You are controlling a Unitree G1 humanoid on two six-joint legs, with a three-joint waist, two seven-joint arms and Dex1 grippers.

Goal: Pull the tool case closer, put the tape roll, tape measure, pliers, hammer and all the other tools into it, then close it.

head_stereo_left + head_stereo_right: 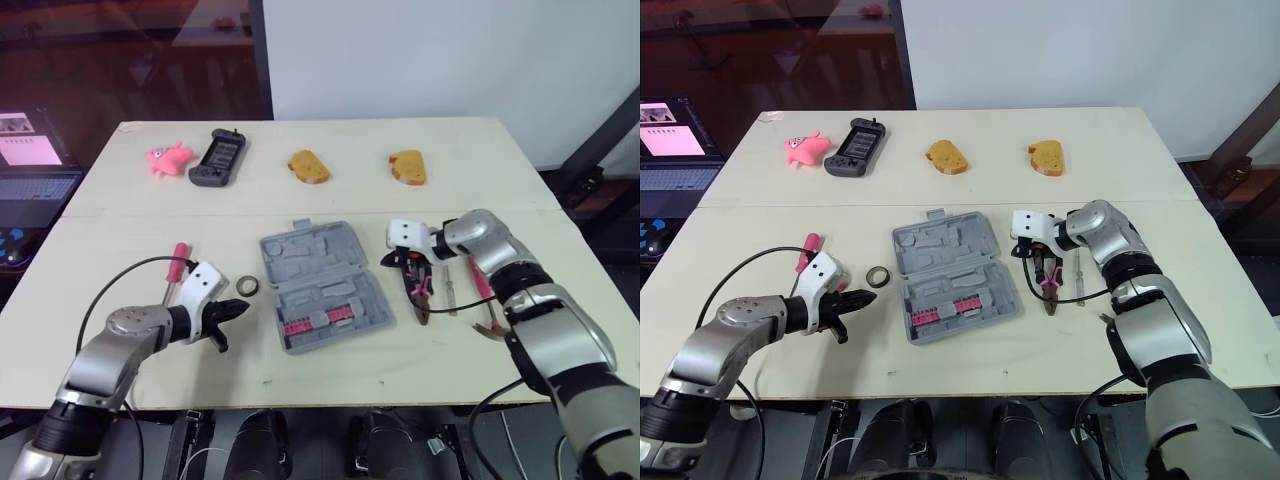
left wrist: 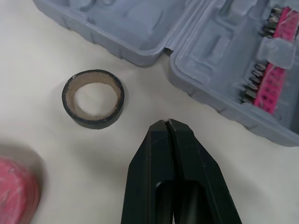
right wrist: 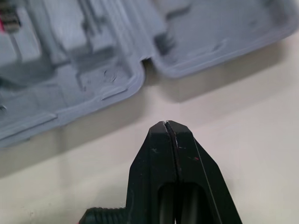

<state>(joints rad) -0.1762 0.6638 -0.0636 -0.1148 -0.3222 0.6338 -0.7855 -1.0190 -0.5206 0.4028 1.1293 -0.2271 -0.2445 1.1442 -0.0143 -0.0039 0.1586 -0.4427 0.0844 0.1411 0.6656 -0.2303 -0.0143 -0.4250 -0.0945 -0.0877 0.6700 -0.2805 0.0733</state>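
One tool case (image 1: pixel 305 255), one tape roll (image 1: pixel 248 286), one pliers (image 1: pixel 420 286) — two bread slices (image 1: pixel 309 166) (image 1: pixel 408 167), one pink toy (image 1: pixel 168 159).

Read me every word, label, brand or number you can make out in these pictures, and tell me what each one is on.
No text here can be read.
On the laptop screen: dark marks on a light panel, too small to read.
On the grey tool case: plain moulded plastic, no lettering visible.
On the pink bit holder: nothing legible.
On the black handheld device: any button markings are too small to tell.
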